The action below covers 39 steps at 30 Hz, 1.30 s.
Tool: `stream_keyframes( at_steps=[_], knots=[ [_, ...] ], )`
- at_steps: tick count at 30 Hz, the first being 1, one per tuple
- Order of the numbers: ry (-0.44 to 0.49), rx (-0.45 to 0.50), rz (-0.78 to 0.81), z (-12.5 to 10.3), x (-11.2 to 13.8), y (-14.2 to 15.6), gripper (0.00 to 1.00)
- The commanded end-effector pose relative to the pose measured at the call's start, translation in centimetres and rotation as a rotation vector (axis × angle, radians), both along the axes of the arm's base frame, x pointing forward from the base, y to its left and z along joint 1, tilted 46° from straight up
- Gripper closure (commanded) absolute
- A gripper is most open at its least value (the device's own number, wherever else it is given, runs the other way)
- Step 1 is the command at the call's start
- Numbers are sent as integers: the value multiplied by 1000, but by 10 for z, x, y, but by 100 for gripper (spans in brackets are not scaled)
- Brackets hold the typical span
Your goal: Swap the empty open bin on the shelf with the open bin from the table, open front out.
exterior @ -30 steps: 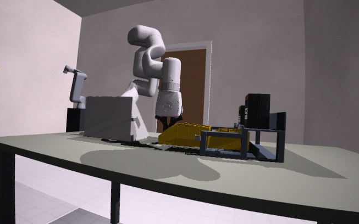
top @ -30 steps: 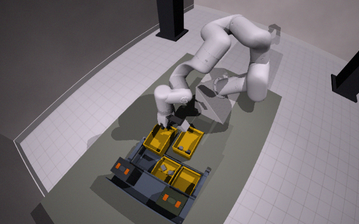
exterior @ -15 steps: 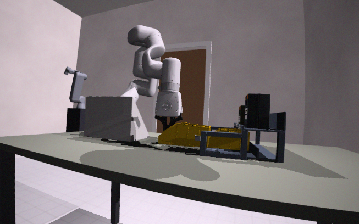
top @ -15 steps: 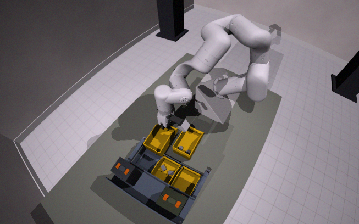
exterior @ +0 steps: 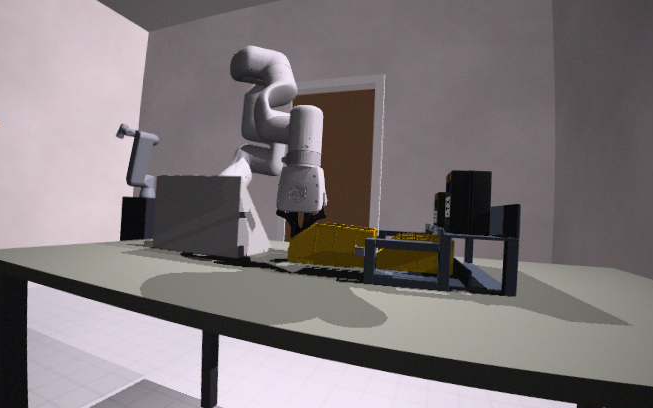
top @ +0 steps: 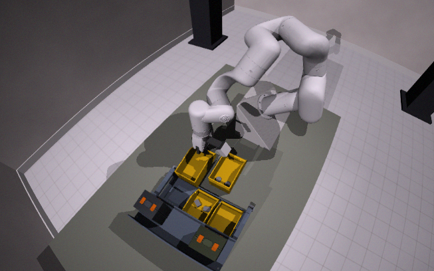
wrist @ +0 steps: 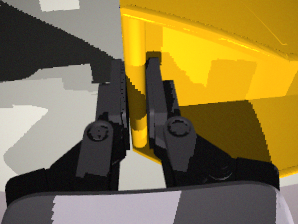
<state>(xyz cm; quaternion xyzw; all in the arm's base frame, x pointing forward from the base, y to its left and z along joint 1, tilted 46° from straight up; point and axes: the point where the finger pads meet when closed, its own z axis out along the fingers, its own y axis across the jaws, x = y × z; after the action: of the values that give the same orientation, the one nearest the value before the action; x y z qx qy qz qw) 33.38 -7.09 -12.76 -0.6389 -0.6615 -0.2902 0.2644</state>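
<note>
My gripper [top: 201,151] is shut on the end wall of the empty yellow bin [top: 193,166], pinching it from above. This bin is out of the shelf, and its other end reaches the shelf's front rail. In the wrist view the fingers straddle the yellow wall [wrist: 136,90]. In the side view the gripper [exterior: 302,228] holds the bin [exterior: 331,243] low over the table; I cannot tell if its base touches. A second yellow bin with small grey parts [top: 226,171] stands on the table right beside it. The shelf's left place [top: 174,193] is empty.
The grey shelf [top: 191,215] holds two more yellow bins, one with grey parts [top: 199,203] and one beside it [top: 224,216]. Dark boxes with orange marks [top: 148,202] [top: 207,242] stand on its top board. A grey block [exterior: 197,215] stands by the arm's base.
</note>
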Motion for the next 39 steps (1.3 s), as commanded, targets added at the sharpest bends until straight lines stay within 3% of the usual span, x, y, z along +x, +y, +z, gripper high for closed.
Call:
stream_keyframes(
  at_steps=[1,11,39],
  knots=[
    [-1,-3,-3,0,-5,-2,100],
    [-1,-3,-3,-1,-18,-2,100],
    [-1,-3,-3,-1,-21,-2,100]
  ],
)
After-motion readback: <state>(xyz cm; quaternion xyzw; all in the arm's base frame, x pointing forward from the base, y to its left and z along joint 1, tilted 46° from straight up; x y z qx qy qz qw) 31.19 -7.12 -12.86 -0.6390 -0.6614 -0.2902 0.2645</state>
